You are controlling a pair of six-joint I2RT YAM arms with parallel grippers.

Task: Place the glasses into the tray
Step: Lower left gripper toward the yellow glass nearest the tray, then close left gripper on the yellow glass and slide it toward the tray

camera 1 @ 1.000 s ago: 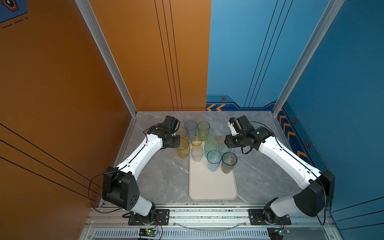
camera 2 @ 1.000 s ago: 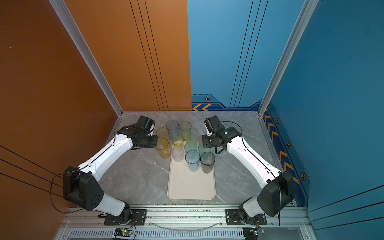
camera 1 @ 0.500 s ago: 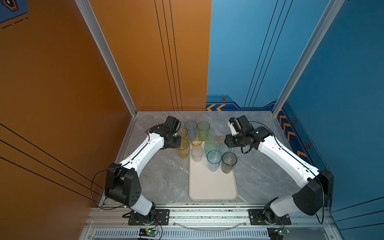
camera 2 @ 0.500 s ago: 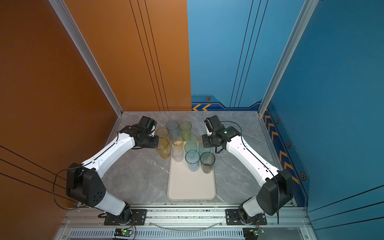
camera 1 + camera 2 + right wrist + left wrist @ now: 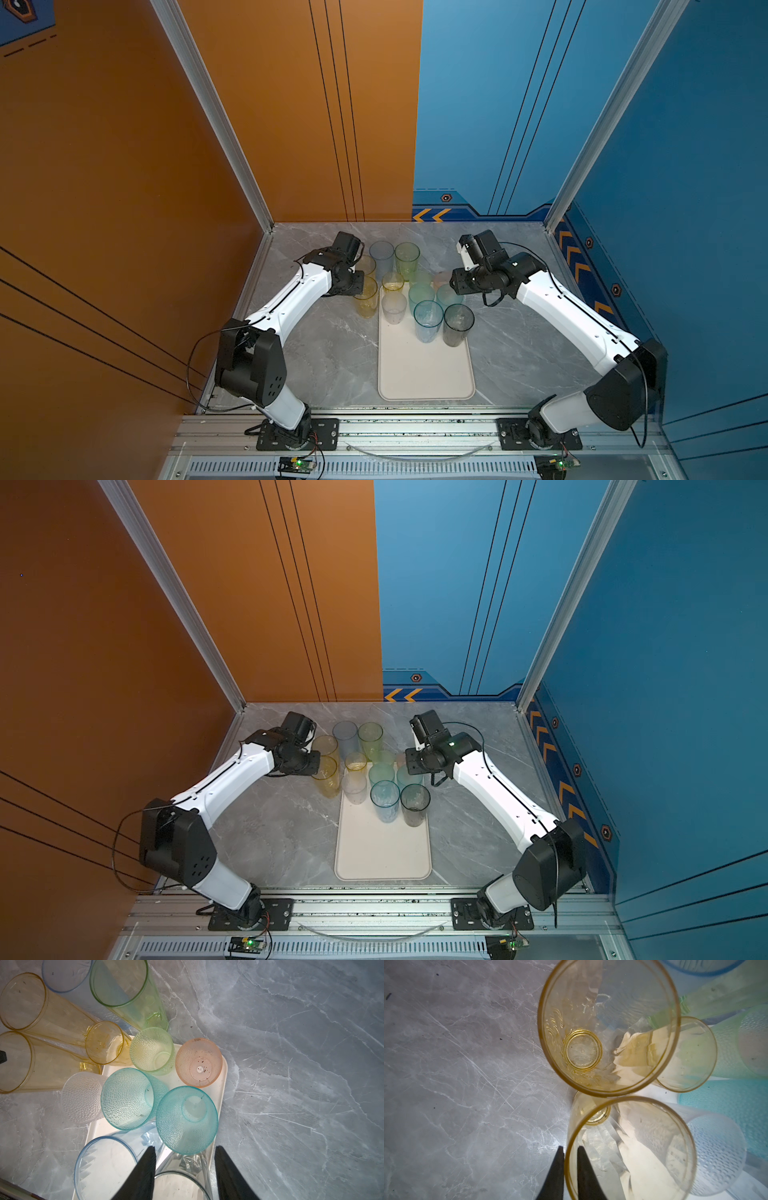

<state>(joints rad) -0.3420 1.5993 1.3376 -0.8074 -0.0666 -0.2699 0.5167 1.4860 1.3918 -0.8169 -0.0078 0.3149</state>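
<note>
The cream tray (image 5: 424, 374) (image 5: 382, 854) lies in mid-table and carries several glasses at its far end, among them a blue one (image 5: 428, 322), a grey one (image 5: 457, 326) and a pink one (image 5: 198, 1062). A tall yellow glass (image 5: 365, 301) (image 5: 633, 1147) stands on the table just left of the tray. My left gripper (image 5: 360, 286) (image 5: 570, 1159) is closing on its rim, one finger inside and one outside. My right gripper (image 5: 452, 286) (image 5: 185, 1159) hangs open above the teal glass (image 5: 187, 1120), holding nothing.
Behind the tray stand a second tall yellow glass (image 5: 365, 266), a blue-grey one (image 5: 381, 253) and a tall green one (image 5: 407, 255) on the marble table. The orange wall is close on the left and the blue wall on the right.
My left gripper's fingers have drawn closer together around the yellow glass's rim. The right arm has not moved, and the glasses stand where they were.
</note>
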